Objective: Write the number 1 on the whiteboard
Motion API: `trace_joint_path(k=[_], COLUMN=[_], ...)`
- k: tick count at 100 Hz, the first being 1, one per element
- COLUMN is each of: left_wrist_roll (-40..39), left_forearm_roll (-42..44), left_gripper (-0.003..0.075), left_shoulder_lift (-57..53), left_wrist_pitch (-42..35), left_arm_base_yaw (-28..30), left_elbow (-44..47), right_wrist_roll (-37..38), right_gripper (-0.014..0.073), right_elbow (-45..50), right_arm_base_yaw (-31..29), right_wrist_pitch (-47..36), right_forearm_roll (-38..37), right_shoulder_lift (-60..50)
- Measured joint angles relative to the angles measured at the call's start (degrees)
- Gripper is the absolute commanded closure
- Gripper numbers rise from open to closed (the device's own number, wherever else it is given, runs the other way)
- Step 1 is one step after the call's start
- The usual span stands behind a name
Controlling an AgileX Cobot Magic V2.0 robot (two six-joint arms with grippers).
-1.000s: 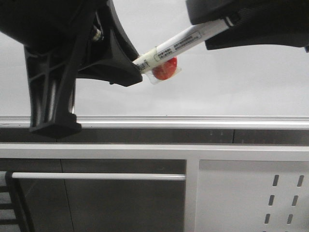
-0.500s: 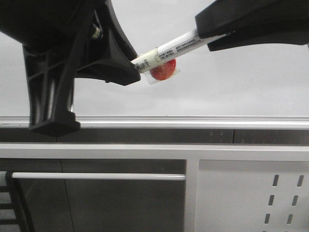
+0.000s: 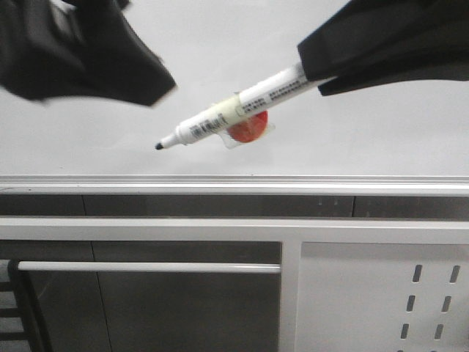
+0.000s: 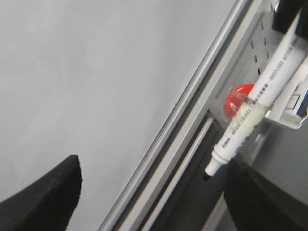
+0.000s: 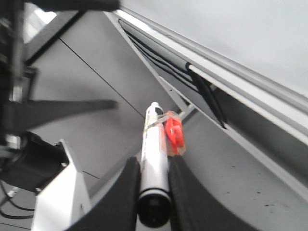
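Whiteboard [image 3: 220, 44] shows no stroke yet. Right gripper [image 5: 151, 185] pinches the uncapped marker [image 3: 234, 110], tip bare; left gripper [image 4: 149, 192] spread, holding nothing. Writing all remains.

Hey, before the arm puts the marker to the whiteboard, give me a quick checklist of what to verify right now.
1. Marker held firmly by the right gripper: ok, jaws closed on the barrel.
2. Cap off, tip exposed: ok, dark tip visible.
3. Left gripper away from the marker: ok, jaws open, holding nothing visible.
4. Whiteboard free of marks where visible: ok, no stroke seen.
5. Tip touching the board: cannot tell from these views.
6. Red round piece taped to the barrel staying off the board: cannot tell.
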Motion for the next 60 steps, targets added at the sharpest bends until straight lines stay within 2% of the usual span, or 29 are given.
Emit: trace_joint_path(k=[14, 28, 35, 39, 42, 46, 49, 60], left_wrist_roll=[-5.00, -8.81, -9.45, -9.72, -9.81, -9.96, -10.07, -10.07], left_forearm_roll=[-6.30, -8.38, -9.19, -9.89, -10.84, -11.89, -13.06, -16.39], left_gripper=[0.0227, 0.0350, 0.0456, 0.0551, 0.0594, 0.0699, 0.0742, 0.0739], left_shoulder_lift=[-7.18, -14.69, -17.88, -19.59, -20.61, -21.92, -22.66, -25.06], left_wrist_pitch=[3.29, 4.99, 5.58, 5.69, 5.94, 6.06, 6.06, 5.66], left_arm_base_yaw=[0.00, 0.00, 0.00, 0.00, 0.00, 0.00, 0.00, 0.00], left_elbow=[0.00, 1.75, 3.08, 3.93, 4.52, 5.47, 6.15, 9.04], right_wrist_roll=[-3.26, -6.20, -7.11, -7.35, -7.62, -7.71, -7.71, -7.74], right_gripper=[0.0643, 0.0643, 0.0643, 0.0643, 0.0643, 0.0643, 0.0643, 0.0643], right_elbow=[0.13, 2.40, 4.28, 5.60, 6.55, 8.07, 9.11, 13.00], right_arm_base_yaw=[0.00, 0.00, 0.00, 0.00, 0.00, 0.00, 0.00, 0.00], right_wrist_pitch=[-3.12, -8.95, -12.24, -14.16, -15.37, -17.06, -18.08, -21.58], right_forearm_roll=[-2.34, -2.61, -2.61, -2.61, -2.61, -2.61, -2.61, -2.61], right_shoulder_lift=[-1.65, -7.38, -11.00, -13.26, -14.81, -17.12, -18.66, -24.68])
